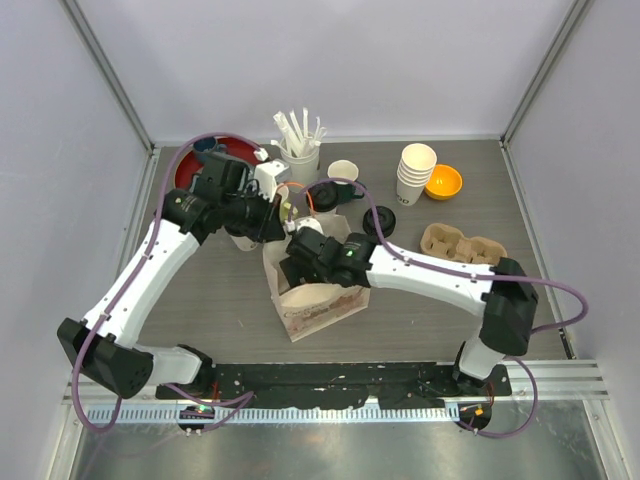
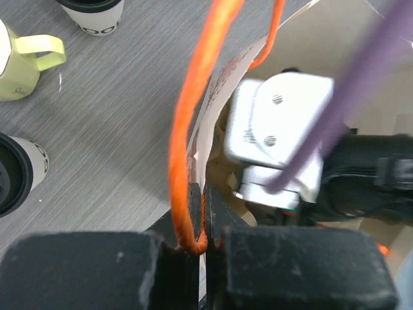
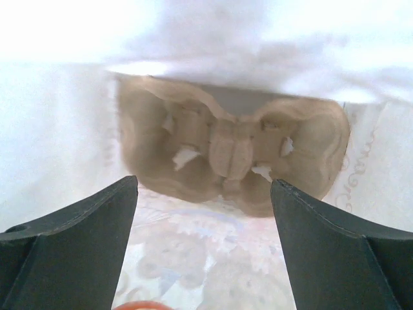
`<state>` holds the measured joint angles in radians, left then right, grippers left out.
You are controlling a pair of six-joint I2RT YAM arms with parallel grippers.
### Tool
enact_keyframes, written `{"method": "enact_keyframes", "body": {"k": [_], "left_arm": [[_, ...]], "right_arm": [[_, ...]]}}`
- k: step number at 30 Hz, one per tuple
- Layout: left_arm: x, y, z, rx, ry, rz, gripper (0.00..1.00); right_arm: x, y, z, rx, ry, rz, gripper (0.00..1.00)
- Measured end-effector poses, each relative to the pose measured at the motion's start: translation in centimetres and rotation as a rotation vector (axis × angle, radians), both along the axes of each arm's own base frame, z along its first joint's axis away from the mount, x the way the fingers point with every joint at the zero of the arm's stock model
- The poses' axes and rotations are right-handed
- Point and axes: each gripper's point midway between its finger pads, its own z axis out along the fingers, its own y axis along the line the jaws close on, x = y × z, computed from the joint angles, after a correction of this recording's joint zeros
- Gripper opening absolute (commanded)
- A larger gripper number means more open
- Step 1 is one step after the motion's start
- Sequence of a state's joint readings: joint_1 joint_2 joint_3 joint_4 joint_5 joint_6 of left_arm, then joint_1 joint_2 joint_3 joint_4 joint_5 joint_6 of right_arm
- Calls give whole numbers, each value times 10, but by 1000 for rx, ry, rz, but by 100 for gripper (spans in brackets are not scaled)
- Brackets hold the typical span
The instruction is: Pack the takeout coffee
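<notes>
No word reads in full. The bag, near the table's middle, bears brown printed script, too blurred to make out. One cup and a second cup show dark letter fragments. The mug carries a faint scrawl.

Soft, even light is filling the top view, leaving faint shadows on the table. The orange cord is blurring near the left wrist lens. Glare is washing out the bag wall, seemingly softening the carrier.
</notes>
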<state>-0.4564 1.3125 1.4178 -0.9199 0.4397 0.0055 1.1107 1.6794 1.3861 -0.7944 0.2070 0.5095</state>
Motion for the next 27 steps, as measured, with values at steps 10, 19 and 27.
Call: {"method": "enact_keyframes", "body": {"k": [10,19,27], "left_arm": [[-7,-3,0,2,-8,-70,0],[-10,-4,0,2,-16,-101,0],[-12,-3,2,15,-38,-140,0]], "right_arm": [[18,19,80,208,-164,14,90],[31,20,114,236,-266,25,90],[27,14,194,424,-381,51,91]]}}
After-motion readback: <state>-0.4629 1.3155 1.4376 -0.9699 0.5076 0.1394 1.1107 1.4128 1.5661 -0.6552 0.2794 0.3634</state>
